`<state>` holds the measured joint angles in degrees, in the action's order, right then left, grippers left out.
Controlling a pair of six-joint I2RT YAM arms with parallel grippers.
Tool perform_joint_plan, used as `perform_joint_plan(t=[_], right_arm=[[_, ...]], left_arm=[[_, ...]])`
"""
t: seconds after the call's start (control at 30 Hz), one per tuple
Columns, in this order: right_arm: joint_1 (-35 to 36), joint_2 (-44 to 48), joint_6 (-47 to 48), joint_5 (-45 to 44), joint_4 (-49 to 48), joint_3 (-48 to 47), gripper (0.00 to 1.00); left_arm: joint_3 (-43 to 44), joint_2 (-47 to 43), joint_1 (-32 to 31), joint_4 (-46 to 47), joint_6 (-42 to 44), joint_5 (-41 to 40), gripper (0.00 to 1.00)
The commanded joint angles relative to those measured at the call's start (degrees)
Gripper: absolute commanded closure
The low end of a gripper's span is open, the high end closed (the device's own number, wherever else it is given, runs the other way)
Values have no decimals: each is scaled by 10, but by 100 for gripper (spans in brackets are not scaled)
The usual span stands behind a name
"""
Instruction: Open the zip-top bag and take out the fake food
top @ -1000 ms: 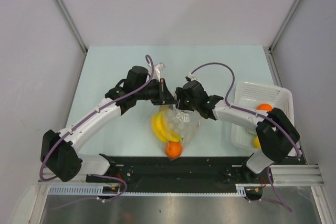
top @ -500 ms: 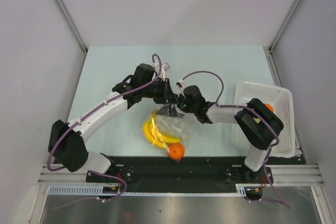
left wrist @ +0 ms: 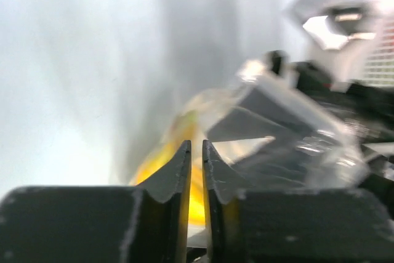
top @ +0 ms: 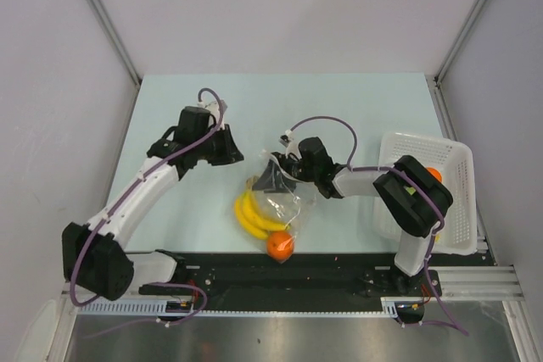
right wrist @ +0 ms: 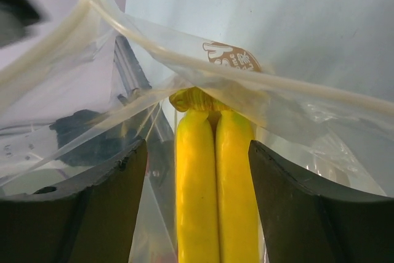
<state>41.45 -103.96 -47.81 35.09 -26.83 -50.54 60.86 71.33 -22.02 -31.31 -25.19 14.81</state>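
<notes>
The clear, crinkly zip-top plastic bag (top: 287,203) lies on the pale green table (top: 339,108), near its front edge and between the two arms. Its mouth points away from the arm bases. Through the film show a glossy yellow toy banana bunch (top: 249,216) and, at the near end, a round orange toy fruit (top: 280,245).

The right tool (top: 273,180) sits at the bag's mouth. In the right wrist view its fingers (right wrist: 111,201) are spread wide on either side of the banana bunch (right wrist: 212,201). The pale zip strip (right wrist: 246,84) runs across just above them, and loose film hangs over the left-hand finger. They clamp nothing that shows, though whether either finger presses the film cannot be told.

The left tool (top: 231,148) hangs apart from the bag, to its far left. In its wrist view, which is blurred, its fingers (left wrist: 178,170) stand a thin slit apart with nothing between them, closing.

At the table's right side stands a white perforated plastic basket (top: 424,140) holding another orange toy fruit (top: 430,173).
</notes>
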Motion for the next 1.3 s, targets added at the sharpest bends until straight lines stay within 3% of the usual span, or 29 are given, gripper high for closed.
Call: perform_joint_plan(t=[0.0, 0.33, 0.63, 0.93, 1.1, 1.17, 1.23, 1.27], right_arm=[[-3, -24, 15, 21, 11, -43, 30], [0, -56, 20, -5, 42, -71, 32], [7, -83, 8, -13, 14, -79, 30], [6, -104, 10, -23, 11, -91, 28], [-1, -97, -2, -30, 20, -87, 37], [-3, -88, -7, -33, 33, -89, 49], [-7, -80, -17, -29, 52, -90, 63], [-7, -72, -18, -28, 56, -89, 67]], left_arm=[[-29, 75, 27, -3, 18, -5, 90], [0, 190, 29, 37, 28, 34, 98], [-55, 202, 8, 99, -2, 134, 98], [-72, 198, -15, 117, -14, 156, 98], [-60, 179, -11, 87, 8, 137, 99], [-59, 167, -2, 75, 15, 122, 97], [-59, 143, 6, 68, 29, 116, 90], [-60, 132, 13, 64, 34, 114, 79]])
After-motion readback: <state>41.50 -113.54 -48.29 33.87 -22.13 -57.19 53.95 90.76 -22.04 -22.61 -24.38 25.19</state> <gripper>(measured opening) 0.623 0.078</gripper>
